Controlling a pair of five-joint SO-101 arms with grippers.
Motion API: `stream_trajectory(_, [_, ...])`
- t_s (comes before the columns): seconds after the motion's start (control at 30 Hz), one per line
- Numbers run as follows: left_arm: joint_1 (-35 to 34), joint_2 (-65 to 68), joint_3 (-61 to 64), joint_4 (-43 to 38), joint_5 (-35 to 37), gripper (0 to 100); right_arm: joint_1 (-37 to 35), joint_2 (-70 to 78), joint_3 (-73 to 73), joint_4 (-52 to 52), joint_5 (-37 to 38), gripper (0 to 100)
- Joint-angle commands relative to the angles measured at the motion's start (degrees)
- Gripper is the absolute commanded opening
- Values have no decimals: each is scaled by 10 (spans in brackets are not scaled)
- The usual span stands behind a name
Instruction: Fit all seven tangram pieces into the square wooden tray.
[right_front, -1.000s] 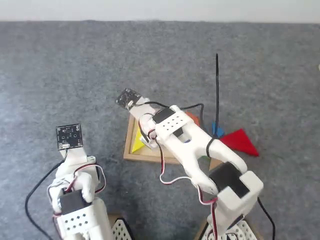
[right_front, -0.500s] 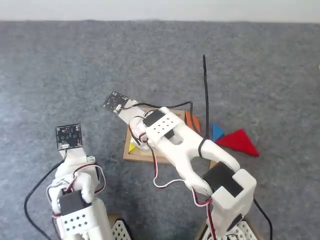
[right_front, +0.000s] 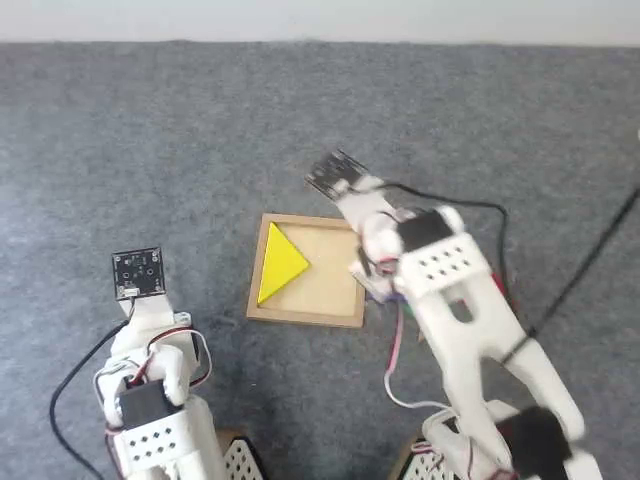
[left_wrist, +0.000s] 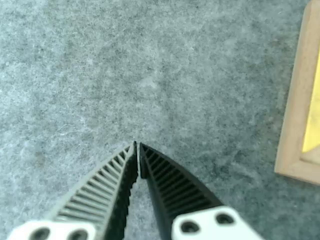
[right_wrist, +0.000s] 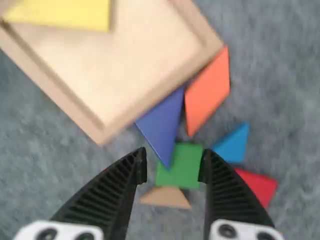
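The square wooden tray (right_front: 335, 300) lies mid-table with a yellow triangle (right_front: 281, 262) in its left part. My right arm (right_front: 440, 265) hangs over the tray's right edge. In the right wrist view my right gripper (right_wrist: 173, 157) is open above a green square (right_wrist: 180, 169), one finger on each side of it. Around the square lie a dark blue triangle (right_wrist: 162, 125), an orange parallelogram (right_wrist: 207, 92), a light blue triangle (right_wrist: 234, 144), a red triangle (right_wrist: 257, 184) and a tan triangle (right_wrist: 165, 197). My left gripper (left_wrist: 137, 146) is shut and holds nothing, over bare carpet left of the tray (left_wrist: 295, 125).
Grey carpet covers the whole table. The left arm (right_front: 150, 380) stands at the front left, apart from the tray. A black cable (right_front: 600, 250) runs off to the right of the right arm. Open carpet lies behind and to the left of the tray.
My right arm has swung from the tray's left side to its right edge, uncovering the yellow triangle in the tray and now covering the loose pieces. The left arm has kept still.
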Motion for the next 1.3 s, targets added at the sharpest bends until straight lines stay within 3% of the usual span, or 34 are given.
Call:
stream_trajectory(0.0, [-4, 3, -9, -10, 0, 12, 94, -93, 54, 5, 98, 195])
stream_trajectory(0.1, [-4, 3, -9, -10, 0, 12, 179, -126, 88, 2, 208, 240])
stream_trajectory(0.2, [-4, 3, -9, -10, 0, 12, 247, -114, 76, 31, 259, 315])
stream_trajectory(0.3, [-4, 3, -9, -10, 0, 12, 267, -82, 80, 36, 385, 321])
stream_trajectory(0.53, [-4, 3, -9, -10, 0, 12, 268, 22, 80, -58, 530, 322])
stream_trajectory(0.97, [-4, 3, -9, -10, 0, 12, 271, 195, 69, -179, 576, 319])
stream_trajectory(1.27, [-23, 3, -10, -10, 0, 12, 298, 251, 5, -178, 577, 317])
